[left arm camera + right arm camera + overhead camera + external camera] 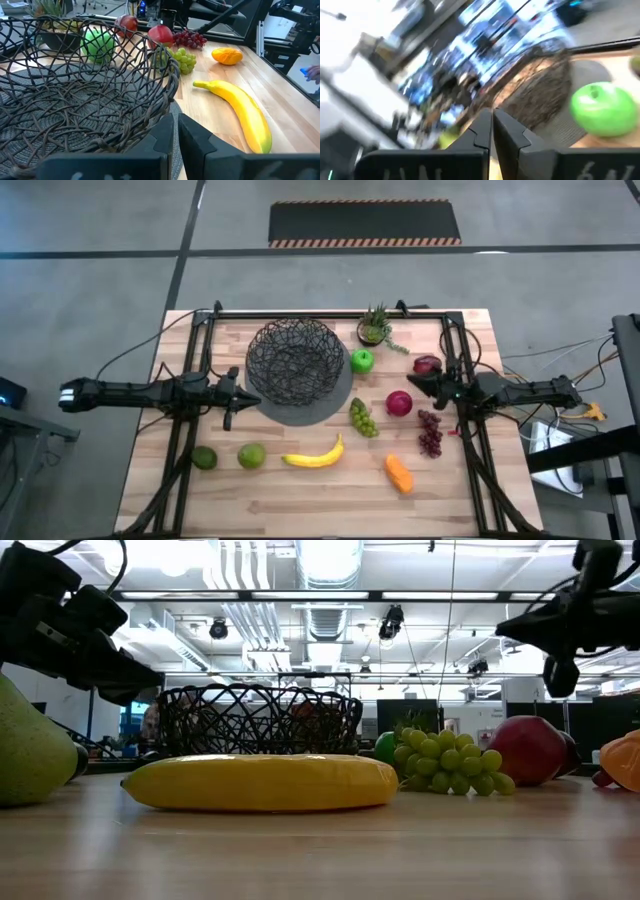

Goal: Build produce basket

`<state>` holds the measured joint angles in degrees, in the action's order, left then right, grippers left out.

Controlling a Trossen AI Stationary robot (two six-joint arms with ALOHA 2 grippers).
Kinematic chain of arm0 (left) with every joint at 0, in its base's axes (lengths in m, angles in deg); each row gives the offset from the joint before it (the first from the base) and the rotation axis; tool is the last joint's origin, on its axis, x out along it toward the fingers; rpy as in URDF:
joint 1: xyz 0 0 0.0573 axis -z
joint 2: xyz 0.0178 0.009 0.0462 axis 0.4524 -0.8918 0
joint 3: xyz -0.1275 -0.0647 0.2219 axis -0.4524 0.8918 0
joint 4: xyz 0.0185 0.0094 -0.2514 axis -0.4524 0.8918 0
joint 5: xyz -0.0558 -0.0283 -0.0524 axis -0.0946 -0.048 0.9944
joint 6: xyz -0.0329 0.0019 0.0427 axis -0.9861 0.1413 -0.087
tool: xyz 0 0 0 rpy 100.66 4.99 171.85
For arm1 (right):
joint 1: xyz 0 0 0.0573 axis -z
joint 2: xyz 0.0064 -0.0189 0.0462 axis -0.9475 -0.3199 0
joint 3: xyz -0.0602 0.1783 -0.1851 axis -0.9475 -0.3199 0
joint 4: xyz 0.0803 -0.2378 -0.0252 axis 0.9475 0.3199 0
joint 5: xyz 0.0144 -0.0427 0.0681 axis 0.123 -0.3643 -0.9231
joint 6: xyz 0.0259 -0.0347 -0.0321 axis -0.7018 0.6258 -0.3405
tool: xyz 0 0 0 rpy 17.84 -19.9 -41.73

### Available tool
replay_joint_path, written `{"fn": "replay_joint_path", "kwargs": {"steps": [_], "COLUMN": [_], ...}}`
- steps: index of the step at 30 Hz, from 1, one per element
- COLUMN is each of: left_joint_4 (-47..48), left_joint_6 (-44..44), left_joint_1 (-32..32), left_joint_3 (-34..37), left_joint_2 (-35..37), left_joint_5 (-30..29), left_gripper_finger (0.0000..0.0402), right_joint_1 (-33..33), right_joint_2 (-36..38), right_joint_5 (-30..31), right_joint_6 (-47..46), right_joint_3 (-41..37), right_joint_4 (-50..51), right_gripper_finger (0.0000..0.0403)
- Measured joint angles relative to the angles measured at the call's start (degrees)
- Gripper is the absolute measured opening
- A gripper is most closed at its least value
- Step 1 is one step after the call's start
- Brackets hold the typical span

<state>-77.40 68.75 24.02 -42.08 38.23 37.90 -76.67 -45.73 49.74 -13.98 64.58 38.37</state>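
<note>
High view: the round black wire-mesh basket point(293, 360) sits empty at table centre, toy produce point(314, 455) scattered near and right; left gripper point(244, 394) and right gripper point(414, 381) flank it, both clenched, empty.

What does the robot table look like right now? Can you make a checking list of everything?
Surface: wooden table, bare wood at the near edge.
Job's things: basket holds no produce; banana, green grapes, purple grapes, orange piece, green apple, two red fruits and two green fruits lie around it.
Clutter: potted plant behind the green apple.
Grippers: left end effector shut, beside the basket, holds nothing; right end effector shut, near the red fruits, holds nothing.
Cables: wires off the table's right edge.
Surroundings: striped floor mat beyond the table.
</note>
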Motion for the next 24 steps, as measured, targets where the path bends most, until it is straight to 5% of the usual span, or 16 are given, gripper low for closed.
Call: {"fn": "replay_joint_path", "kwargs": {"steps": [24], "left_joint_4": [-0.02], "left_joint_6": [0.27], "left_joint_1": [0.00], "left_joint_3": [0.00], "left_joint_2": [-0.08], "left_joint_5": [-0.07], "left_gripper_finger": [0.0010], "right_joint_1": [-0.02], "right_joint_2": [0.00], "right_joint_5": [2.09], "right_joint_6": [-3.91], "right_joint_3": [0.00], "right_joint_4": [-0.97], "right_gripper_finger": [0.0009]}}
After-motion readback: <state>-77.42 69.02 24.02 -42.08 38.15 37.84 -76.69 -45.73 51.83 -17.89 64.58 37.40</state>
